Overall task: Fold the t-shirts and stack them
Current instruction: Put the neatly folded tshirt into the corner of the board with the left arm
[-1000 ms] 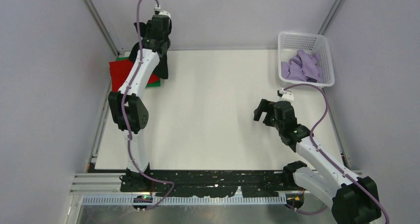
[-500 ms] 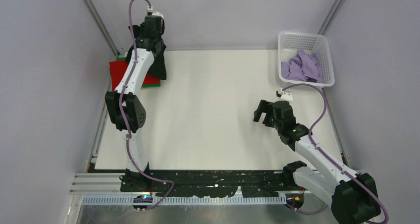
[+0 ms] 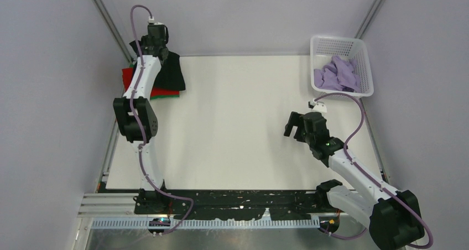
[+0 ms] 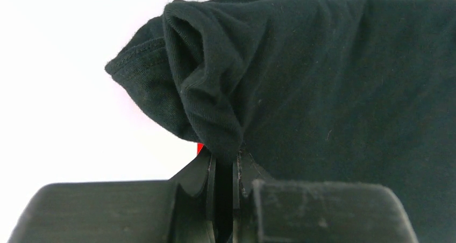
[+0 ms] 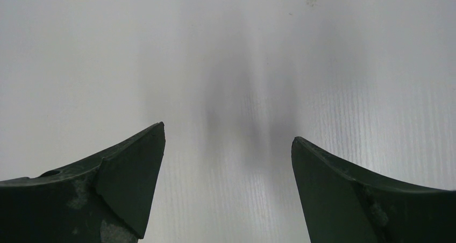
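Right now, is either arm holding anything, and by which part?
Left jaws pinch the black t-shirt by a bunched fold near its edge; right jaws hold nothing.

White mesh basket point(image 3: 338, 39) at the far right corner of the white table point(image 3: 238, 128)

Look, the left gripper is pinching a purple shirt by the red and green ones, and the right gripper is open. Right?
No, the left gripper pinches the black shirt, not a purple one; the left wrist view shows it. The rest is right.
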### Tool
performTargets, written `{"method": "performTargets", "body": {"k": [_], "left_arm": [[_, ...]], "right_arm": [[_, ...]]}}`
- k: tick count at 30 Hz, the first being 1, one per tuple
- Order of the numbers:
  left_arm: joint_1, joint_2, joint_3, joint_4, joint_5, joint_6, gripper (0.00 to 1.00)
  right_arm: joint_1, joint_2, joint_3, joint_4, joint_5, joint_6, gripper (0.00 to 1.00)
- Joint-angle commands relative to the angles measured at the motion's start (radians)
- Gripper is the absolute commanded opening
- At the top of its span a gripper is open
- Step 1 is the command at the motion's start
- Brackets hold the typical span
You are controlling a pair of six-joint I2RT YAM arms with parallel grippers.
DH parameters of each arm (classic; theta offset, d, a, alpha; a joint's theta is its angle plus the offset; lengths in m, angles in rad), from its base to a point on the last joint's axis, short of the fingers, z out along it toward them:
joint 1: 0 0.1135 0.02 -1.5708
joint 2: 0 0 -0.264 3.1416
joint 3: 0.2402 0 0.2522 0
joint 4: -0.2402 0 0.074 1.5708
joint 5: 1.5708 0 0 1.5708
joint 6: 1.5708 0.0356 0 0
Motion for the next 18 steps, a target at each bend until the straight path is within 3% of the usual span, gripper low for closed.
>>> {"method": "performTargets", "body": {"k": [1,10,16,18], "left_arm": [[0.025,0.033,0.019,0.045,0.015,-0.01,0.0],[0.103,0.146,0.135,-0.002,0.027,-0.035,0.0],[0.111,0.177,0.182,0.011,-0.057,-0.079,0.0],[0.114,0.185,0.194,0.013,-0.072,-0.094,0.05]], "right_arm": [[-0.003,-0.001,0.046,0.007,0.048,-0.017,0.95],[-0.003,0.012,0.077,-0.033,0.137,-0.036,0.95],[-0.003,0.038,0.104,-0.066,0.176,-0.041,0.96],[-0.004,0.04,0.107,-0.068,0.178,-0.042,0.95]]}}
